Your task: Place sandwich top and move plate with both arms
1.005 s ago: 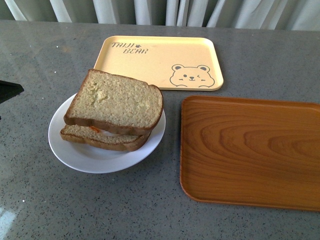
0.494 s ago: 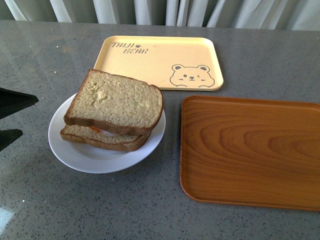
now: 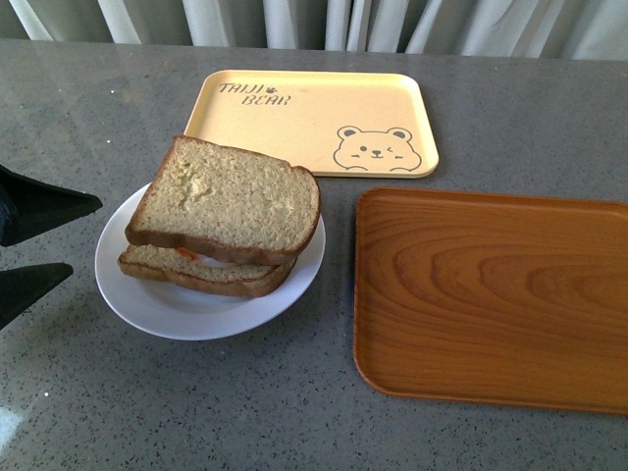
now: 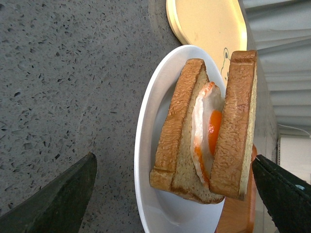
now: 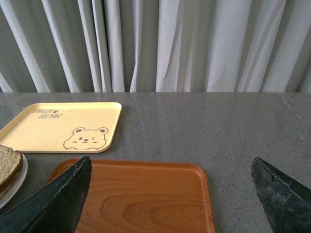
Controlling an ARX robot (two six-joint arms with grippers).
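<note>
Front view: the empty black left gripper is spread wide beside the round white plate; the tan top bread slice could be dislodged by a knock.

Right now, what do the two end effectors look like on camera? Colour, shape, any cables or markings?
The left end effector has two matte black fingers, wedge-shaped and tapering to blunt points. The right end effector has the same black tapered fingers, with a slightly rough, gritty surface seen close up. No cables, markings or arm bodies show in any view.
</note>
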